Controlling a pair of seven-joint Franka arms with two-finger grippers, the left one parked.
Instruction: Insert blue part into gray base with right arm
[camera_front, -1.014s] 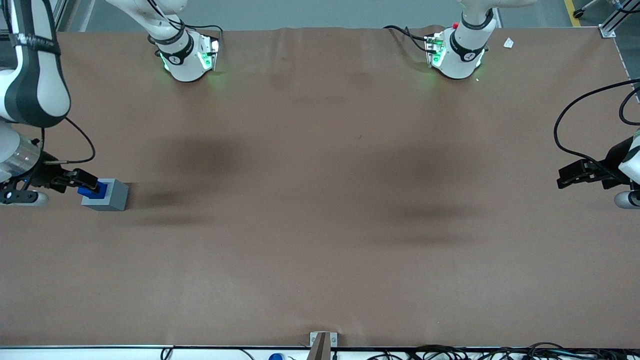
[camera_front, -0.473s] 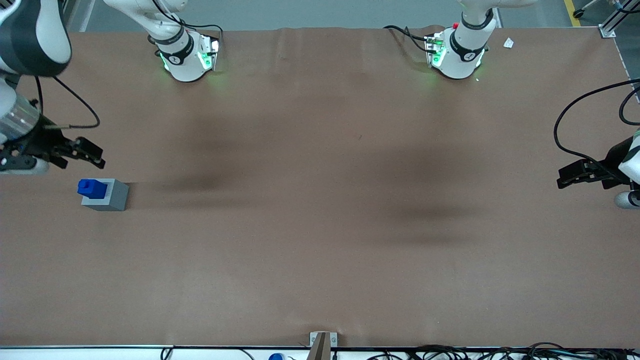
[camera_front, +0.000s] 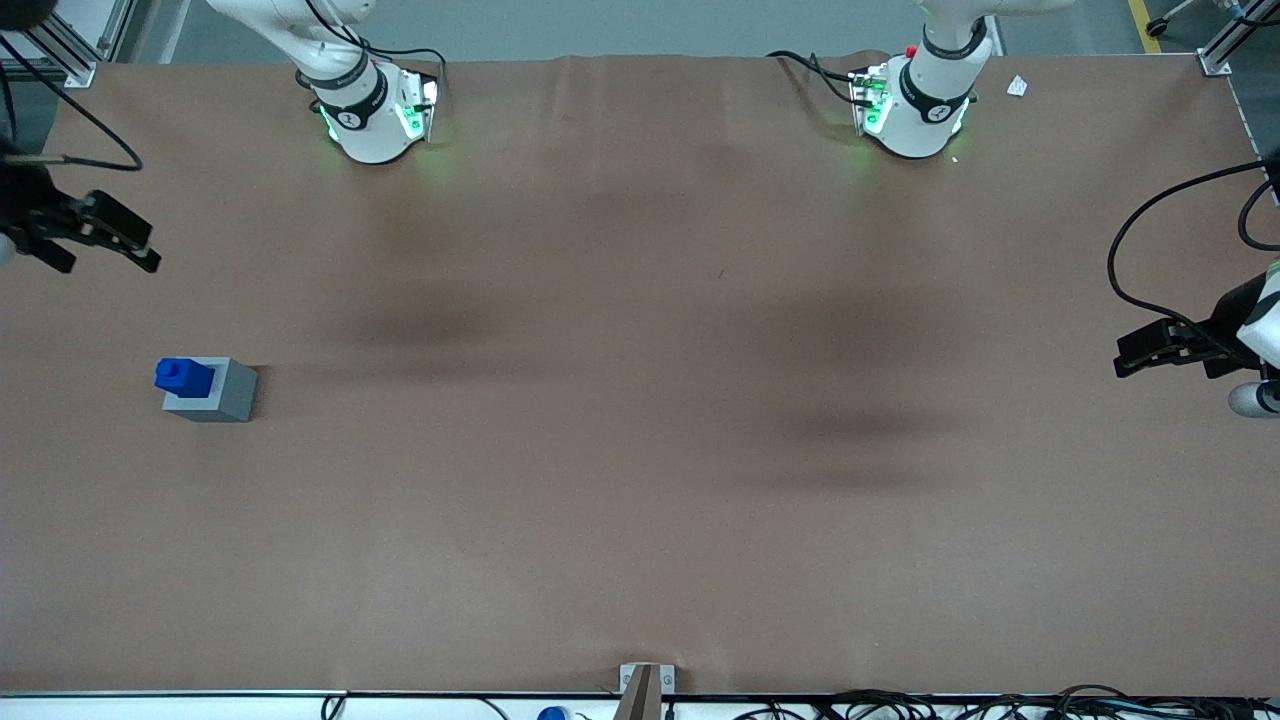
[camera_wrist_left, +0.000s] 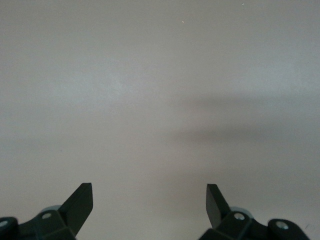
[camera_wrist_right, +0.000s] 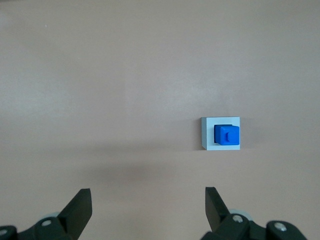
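One Blue Part Sits in One Gray Base

We count one blue part (camera_front: 184, 375) and one gray base (camera_front: 222, 392). The blue part stands up in the socket on top of the gray base, with its small knob on top. From the right wrist view we look down on them: the blue part (camera_wrist_right: 227, 135) fills most of the top of the gray base (camera_wrist_right: 207, 134), and a thin gray rim shows around it.

We see one gripper (camera_front: 105, 240) on the right arm (camera_front: 25, 200). It hangs above the worktop (camera_front: 640, 450) near the edge at the working arm's end, farther from the front camera than the gray base and well apart from it. Its fingers (camera_wrist_right: 80, 207) are spread wide with nothing between them.

We see lots of open brown worktop all around the gray base. The base sits near the worktop edge at the working arm's end.
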